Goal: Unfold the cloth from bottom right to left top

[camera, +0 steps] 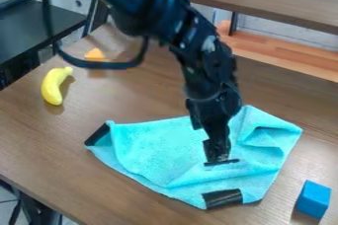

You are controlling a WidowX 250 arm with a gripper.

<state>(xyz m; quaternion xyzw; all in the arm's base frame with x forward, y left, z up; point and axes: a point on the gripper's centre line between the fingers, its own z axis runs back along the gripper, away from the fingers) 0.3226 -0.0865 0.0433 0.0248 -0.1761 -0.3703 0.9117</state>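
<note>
Yellow curved banana (53,87), beyond cloth's (165,145) left end; orange wedge (95,55) farther back. Cloth turquoise, fuzzy, rumpled, on wood-grain table (39,140), long axis roughly left-right; black patches at left corner, near edge. Gripper (221,162) over cloth, right of centre; apart or together, can't tell. Blue squared block (313,199) right of cloth.

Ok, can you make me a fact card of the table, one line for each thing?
Cloth: turquoise fabric cloth with black patches, rumpled, a raised fold at its right
Robot: black metal gripper over the cloth
Fruit: yellow curved toy banana, left of the cloth
Small block: orange wedge-like block, near the banana
Big block: blue box-shaped block, lower right, apart from the cloth
Table: brown, wood-look top
</note>
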